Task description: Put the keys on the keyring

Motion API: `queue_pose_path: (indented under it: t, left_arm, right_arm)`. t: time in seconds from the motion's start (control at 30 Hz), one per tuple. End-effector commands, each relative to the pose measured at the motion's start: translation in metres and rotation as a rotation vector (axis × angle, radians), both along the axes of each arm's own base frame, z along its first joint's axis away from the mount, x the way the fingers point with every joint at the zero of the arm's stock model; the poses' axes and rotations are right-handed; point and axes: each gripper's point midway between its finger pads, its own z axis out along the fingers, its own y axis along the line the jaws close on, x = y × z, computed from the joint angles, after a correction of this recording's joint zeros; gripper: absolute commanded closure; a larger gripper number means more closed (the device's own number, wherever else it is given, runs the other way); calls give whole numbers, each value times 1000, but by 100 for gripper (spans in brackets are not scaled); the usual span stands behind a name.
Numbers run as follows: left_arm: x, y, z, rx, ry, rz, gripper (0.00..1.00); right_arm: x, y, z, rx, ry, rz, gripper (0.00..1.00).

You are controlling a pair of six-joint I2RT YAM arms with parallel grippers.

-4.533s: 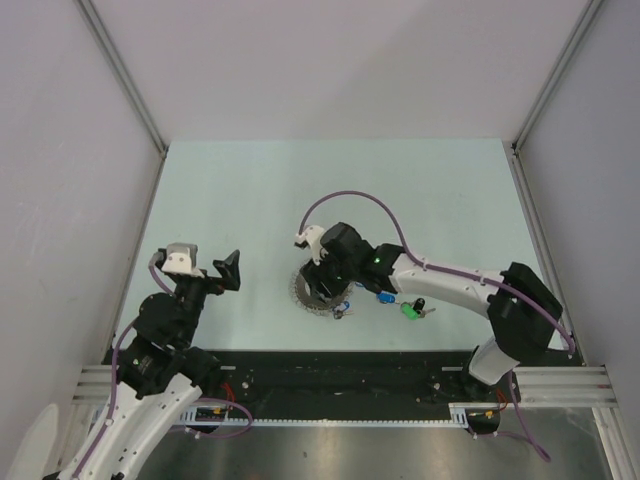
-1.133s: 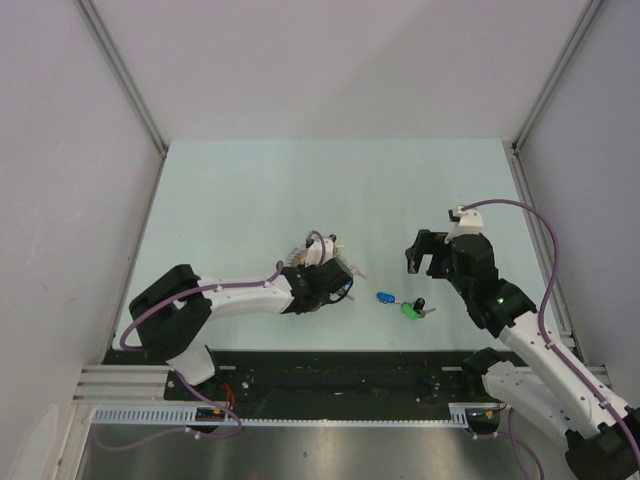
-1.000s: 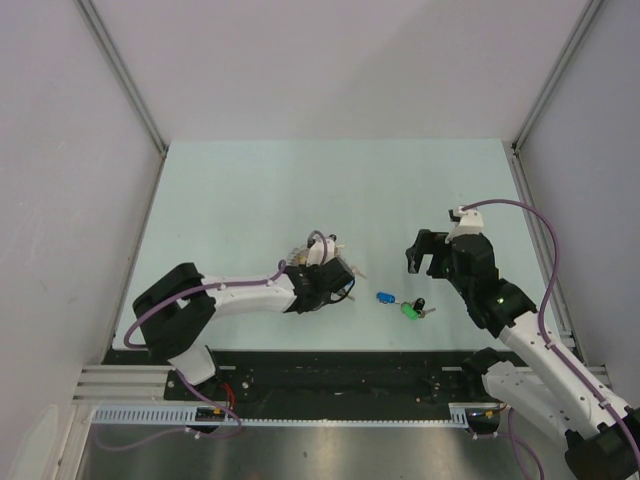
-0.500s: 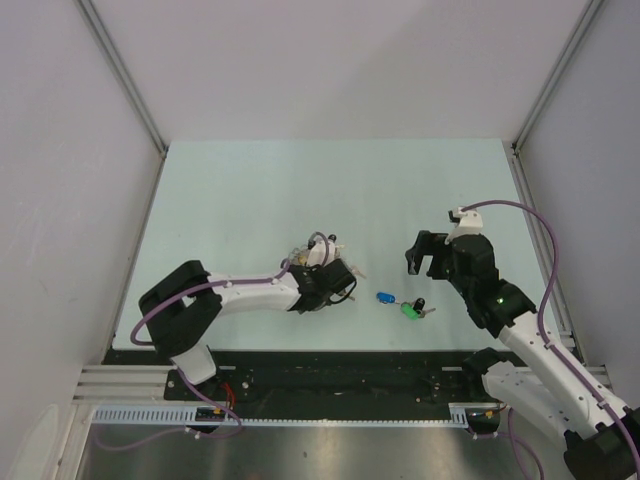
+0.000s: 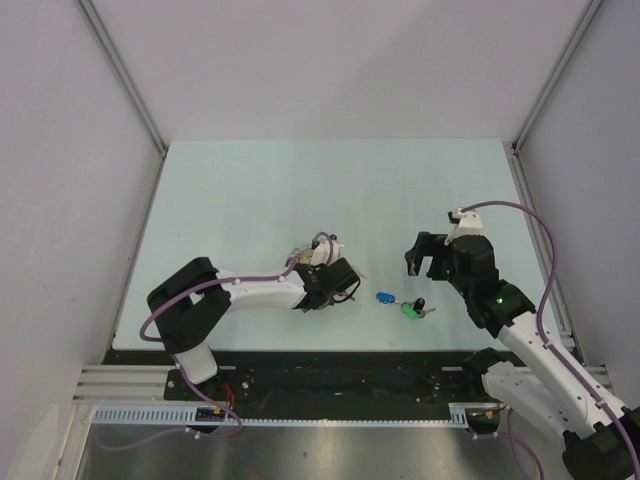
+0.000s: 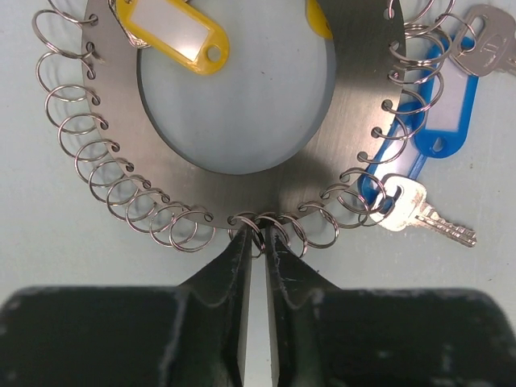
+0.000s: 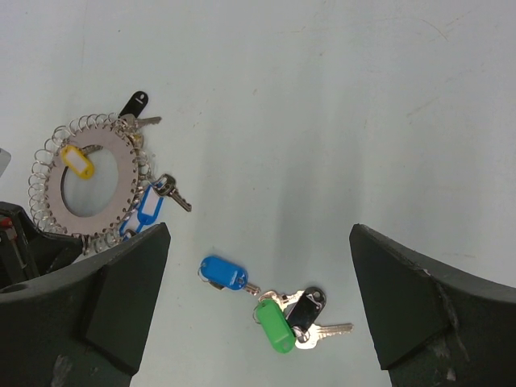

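Near the desk's [image 7: 322, 121] middle, the keyring [image 6: 266, 189] is lying flat, the left pincer [image 6: 258, 242] pinching one edge loop [image 6: 256, 224], seemingly steadying it, while loose keys [image 7: 278, 318] are lying nearby and the right pincer [image 7: 260, 234] is hovering spread wide, likely readying a pickup.

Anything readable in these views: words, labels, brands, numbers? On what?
Nothing legible.
Yellow tag on the keyring: white insert, blank.
Blue tag: white insert, blank.
Silver key head: stamped mark, too blurred to read.
Loose keys in the right wrist view: too small to tell.
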Motion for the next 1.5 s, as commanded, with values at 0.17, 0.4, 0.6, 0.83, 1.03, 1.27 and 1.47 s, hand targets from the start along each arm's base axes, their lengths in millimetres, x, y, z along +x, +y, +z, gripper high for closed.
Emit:
queue_pose_path:
  t: [0.17, 0.4, 0.6, 0.83, 1.03, 1.27, 1.47]
  left_arm:
    - [4, 1, 24, -44, -57, 37, 100]
    - [12, 14, 68, -77, -162, 21, 100]
    - [35, 27, 129, -176, -379, -49, 100]
    - [53, 56, 190, -421, -726, -117, 99]
    - [54, 68, 242, -611, -939, -267, 100]
    - [31, 41, 281, -701, -1056, -584, 100]
    - [8, 22, 300, -751, -1112, -786, 100]
  right_arm:
    - [3, 7, 10, 19, -44, 46, 0]
    - [-1, 18, 15, 40, -58, 116, 0]
    - [-8, 46, 31, 103, -107, 287, 0]
    - [-20, 98, 59, 242, -181, 568, 0]
    - [-27, 133, 82, 335, -253, 755, 0]
    - [-36, 166, 99, 332, -340, 906, 0]
    - [-38, 175, 122, 309, -460, 1005, 4]
